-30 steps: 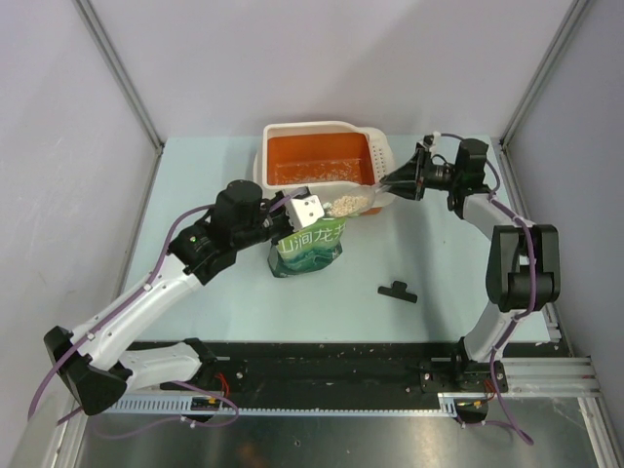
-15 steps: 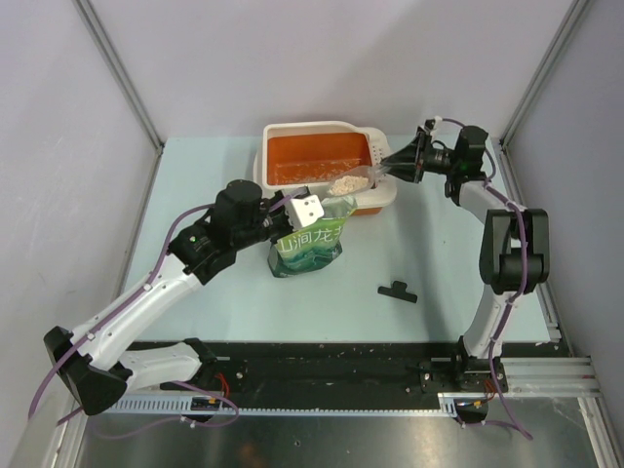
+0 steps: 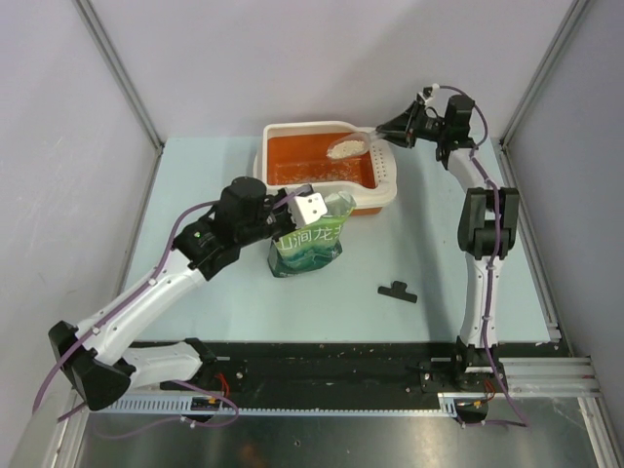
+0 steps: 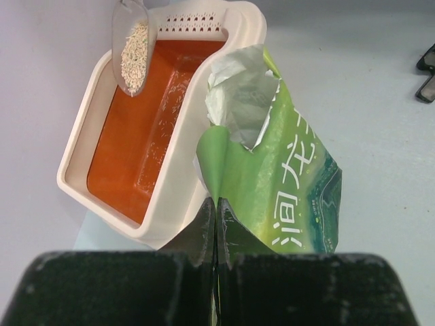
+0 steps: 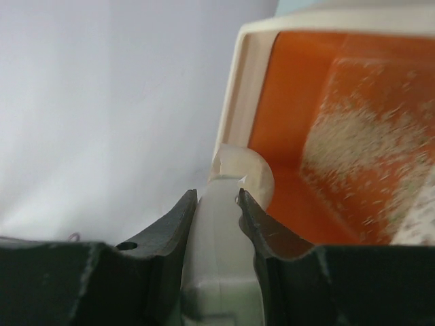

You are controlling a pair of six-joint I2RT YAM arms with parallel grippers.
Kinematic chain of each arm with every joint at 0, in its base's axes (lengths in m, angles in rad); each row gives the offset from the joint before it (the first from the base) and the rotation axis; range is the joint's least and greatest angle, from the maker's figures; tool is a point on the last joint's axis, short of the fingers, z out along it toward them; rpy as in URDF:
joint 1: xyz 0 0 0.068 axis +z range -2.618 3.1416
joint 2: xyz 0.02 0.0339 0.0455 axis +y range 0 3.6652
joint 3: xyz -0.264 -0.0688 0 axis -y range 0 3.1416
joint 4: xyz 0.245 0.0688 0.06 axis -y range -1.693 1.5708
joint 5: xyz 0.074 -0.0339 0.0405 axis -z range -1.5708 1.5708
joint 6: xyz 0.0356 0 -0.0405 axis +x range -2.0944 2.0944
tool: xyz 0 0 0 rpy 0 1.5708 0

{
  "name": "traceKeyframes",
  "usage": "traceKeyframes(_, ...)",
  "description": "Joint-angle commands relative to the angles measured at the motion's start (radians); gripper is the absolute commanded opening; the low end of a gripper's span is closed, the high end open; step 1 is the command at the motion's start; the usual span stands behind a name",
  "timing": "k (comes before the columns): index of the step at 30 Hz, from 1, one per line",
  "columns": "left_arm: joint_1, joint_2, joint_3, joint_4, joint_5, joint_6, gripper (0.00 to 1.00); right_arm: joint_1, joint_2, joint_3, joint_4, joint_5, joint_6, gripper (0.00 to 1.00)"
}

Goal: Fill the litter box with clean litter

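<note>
Left wrist camera, closest in: my left claw (image 4: 215,204) was clenched on an edge of the green pouch (image 4: 285,183), fingers pressed flat together with the foil pinched between them. The pouch stood with its torn top gaping open, just beside the cream rim of the litter box (image 4: 178,159); I could not tell whether they touched. Beyond it, over the far end of the orange tray, hung a clear scoop (image 4: 129,27) loaded with clean litter (image 4: 134,53).

On the right wrist camera, my right claw (image 5: 217,198) was grasping the scoop's pale handle. Past the bowl, a thin scatter of granules lay on the orange floor.

From above, a small black clip (image 3: 395,290) lay on the table (image 3: 195,175) nearest my bases, well apart from the pouch. Farther back stood the pouch, then the box at the table's far edge, with the scoop held above the tray near its perforated end.
</note>
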Motion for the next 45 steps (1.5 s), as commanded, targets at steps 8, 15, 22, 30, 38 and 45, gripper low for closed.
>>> traceKeyframes(8,0.029,0.02,0.062,-0.008,-0.006,0.029,0.0,-0.003,0.137,0.411,-0.451,0.293,-0.457,0.0)
traceKeyframes(15,0.041,-0.006,0.052,-0.006,0.019,0.02,0.0,0.018,0.103,0.433,-0.565,0.453,-0.589,0.0)
traceKeyframes(22,0.04,-0.058,0.007,-0.006,0.028,0.037,0.0,0.083,0.086,0.41,-0.542,0.451,-0.566,0.0)
traceKeyframes(30,-0.017,-0.127,-0.056,-0.011,-0.014,0.063,0.0,0.185,0.117,0.437,-0.493,0.439,-0.52,0.0)
traceKeyframes(38,-0.016,-0.118,-0.063,-0.011,0.036,0.058,0.0,0.201,-0.006,0.246,-0.45,0.306,-0.445,0.0)
traceKeyframes(45,-0.014,-0.126,-0.083,-0.009,0.057,0.068,0.0,0.121,-0.133,0.118,-0.503,0.272,-0.487,0.0)
